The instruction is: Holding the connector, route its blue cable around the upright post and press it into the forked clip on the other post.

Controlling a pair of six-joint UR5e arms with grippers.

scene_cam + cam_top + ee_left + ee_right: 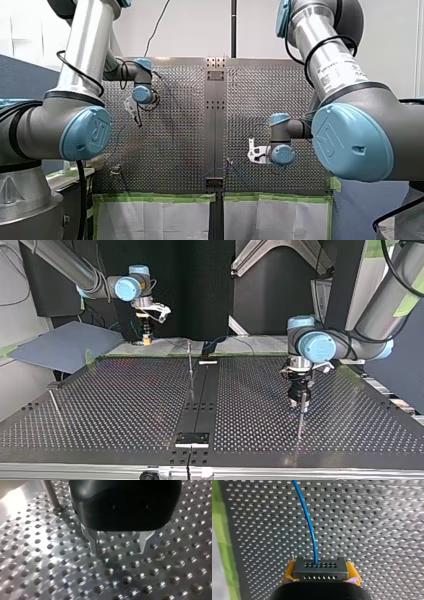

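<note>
In the right wrist view my right gripper [320, 573] has its yellow pads [290, 571] shut on a dark, many-holed connector [320, 569]. A thin blue cable [308, 522] leaves the connector and runs ahead over the perforated table. At the top view's left, my right gripper [146, 337] hangs at the table's far edge. My left gripper [120, 551] stands open just above the plate, with nothing between its metal fingers. In the top view my left gripper [299, 401] is right behind a thin upright post [301, 422]. I cannot tell which post carries the forked clip.
A second thin post [190, 365] stands near the table's dark central strip [200, 405], and a third post [56, 407] stands at the top view's left. A post base [51, 493] shows beside my left gripper. Green tape [155, 197] lines the table edge near the arms.
</note>
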